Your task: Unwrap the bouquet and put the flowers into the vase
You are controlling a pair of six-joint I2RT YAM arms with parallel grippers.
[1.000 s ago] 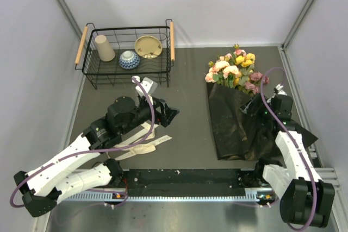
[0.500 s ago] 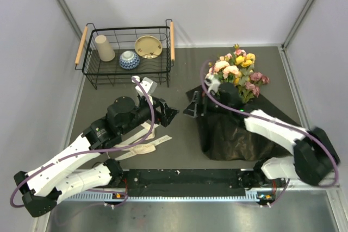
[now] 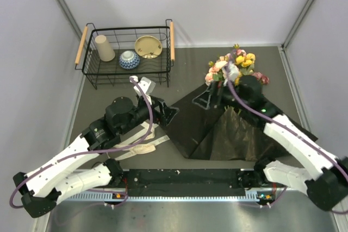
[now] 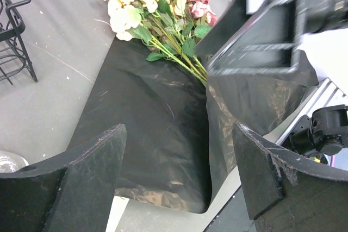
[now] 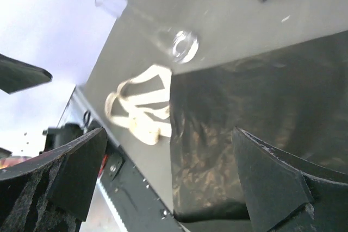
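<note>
While my right gripper (image 3: 205, 97) hangs wide open and empty over the black wrapping paper (image 3: 190, 129), that sheet lies with its right part raised in a fold on the counter (image 3: 185, 69), from the centre toward 4 o'clock. The flowers (image 3: 234, 64) lie at 1 o'clock, blooms outward, green stems running onto the paper's far corner. My left gripper (image 3: 167, 113) is spread wide too, holding nothing, at the sheet's 9 o'clock edge. The cream ribbon (image 3: 142, 146) lies loose at 7 o'clock. The clear glass vase (image 5: 182, 44) shows from my right wrist, on bare counter just beyond the ribbon, apart from the paper
</note>
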